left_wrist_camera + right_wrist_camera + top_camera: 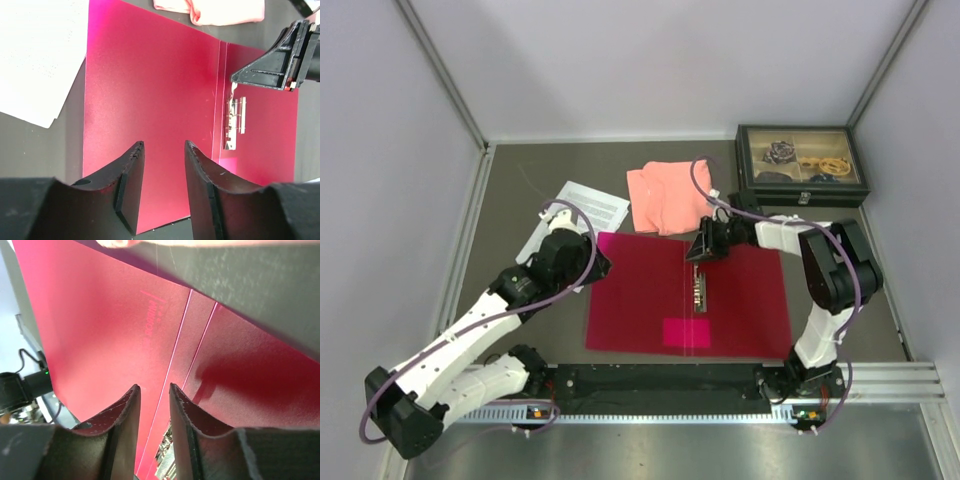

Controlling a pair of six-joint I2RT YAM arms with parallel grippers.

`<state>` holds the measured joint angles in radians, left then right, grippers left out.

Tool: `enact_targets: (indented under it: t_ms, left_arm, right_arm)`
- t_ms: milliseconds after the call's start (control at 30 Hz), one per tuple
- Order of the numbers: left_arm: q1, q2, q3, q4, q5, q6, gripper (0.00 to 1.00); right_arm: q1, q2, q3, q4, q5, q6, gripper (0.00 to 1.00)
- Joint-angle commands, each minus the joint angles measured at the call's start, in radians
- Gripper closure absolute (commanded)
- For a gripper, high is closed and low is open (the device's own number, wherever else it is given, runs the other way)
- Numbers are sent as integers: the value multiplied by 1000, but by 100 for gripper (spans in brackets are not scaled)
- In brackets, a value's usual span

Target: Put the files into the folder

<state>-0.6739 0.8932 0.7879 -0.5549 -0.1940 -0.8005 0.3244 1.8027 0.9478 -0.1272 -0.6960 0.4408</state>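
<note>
The red folder (640,295) lies open flat in the middle of the table, with its metal clip (701,288) along the spine. The files (590,205), white printed sheets, lie on the table beyond the folder's far left corner; they also show in the left wrist view (35,55). My left gripper (600,265) is open and empty, high over the folder's left edge (150,90). My right gripper (700,250) hovers over the spine at the clip's far end, jaws a little apart with nothing between them. In the right wrist view, the folder (100,330) fills the frame.
A salmon-pink folded cloth (665,195) lies just beyond the folder's far edge. A dark box with a glass lid (802,165) stands at the back right. White walls close in the table on three sides.
</note>
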Motion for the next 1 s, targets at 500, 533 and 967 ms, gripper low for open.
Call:
enact_targets:
  t_ms: [500, 533, 967]
  left_arm:
    - [614, 369, 155, 277, 355, 0, 54]
    - [623, 451, 180, 280, 370, 12, 55]
    - [694, 951, 475, 296, 551, 41, 62]
  right_arm:
    - [240, 102, 586, -258, 486, 229, 35]
    - [246, 133, 621, -262, 486, 284, 35]
    - [275, 498, 907, -6, 394, 461, 42]
